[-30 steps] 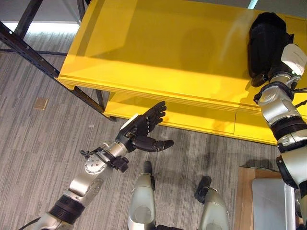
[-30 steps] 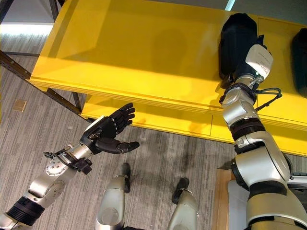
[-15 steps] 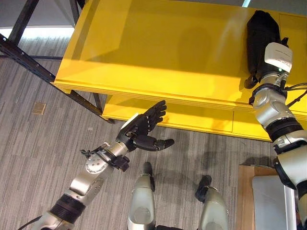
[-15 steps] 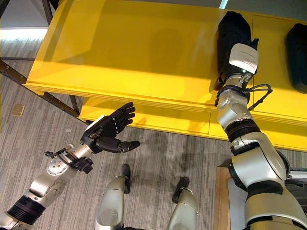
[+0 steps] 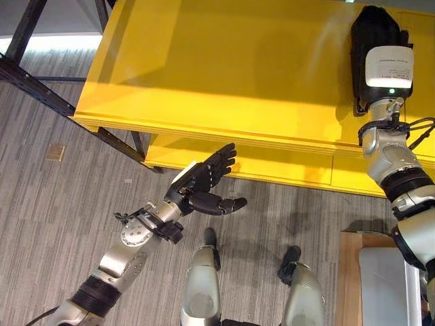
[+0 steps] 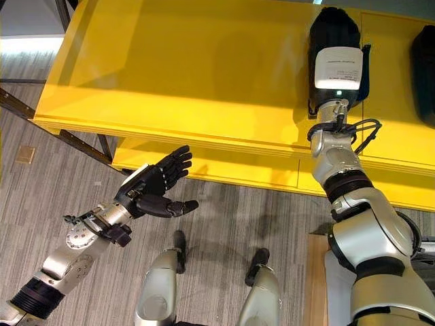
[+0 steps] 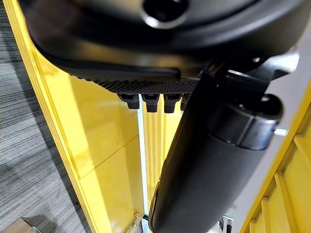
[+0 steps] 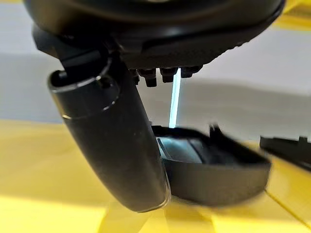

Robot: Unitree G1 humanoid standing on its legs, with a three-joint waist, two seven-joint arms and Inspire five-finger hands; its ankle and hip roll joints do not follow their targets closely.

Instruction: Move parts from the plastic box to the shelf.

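Grey striped carpet (image 5: pixel 61 204) covers the floor under a yellow shelf (image 5: pixel 224 68) that spans the upper part of both eye views, with a lower yellow level (image 5: pixel 272 166) showing beneath its front edge. Dark metal frame bars (image 5: pixel 47 92) run diagonally at the shelf's left end, and a small tan square (image 5: pixel 55 151) lies on the carpet near them.

On the shelf's top surface, toward its right side, lies a black part (image 6: pixel 333 41), a dark moulded shell with a raised rim. The right robot hand (image 8: pixel 121 145) is stretched out over this part: from the head camera the wrist's white-topped block covers the hand, so the fingers cannot be seen there. In the right wrist view the thumb hangs down just in front of the part (image 8: pixel 214 170), and the fingertips (image 8: pixel 165 74) stick out in a straight row above it, not curled round anything; the part rests on the yellow surface. A second black part (image 6: pixel 425 68) lies farther right on the same shelf, well apart from the first.

The left robot hand (image 5: pixel 204 183) hovers over the carpet in front of the shelf's lower level, fingers straight and spread, thumb out to the side, holding nothing.

A wooden edge with a pale grey panel (image 5: pixel 380 285) shows at the lower right corner.
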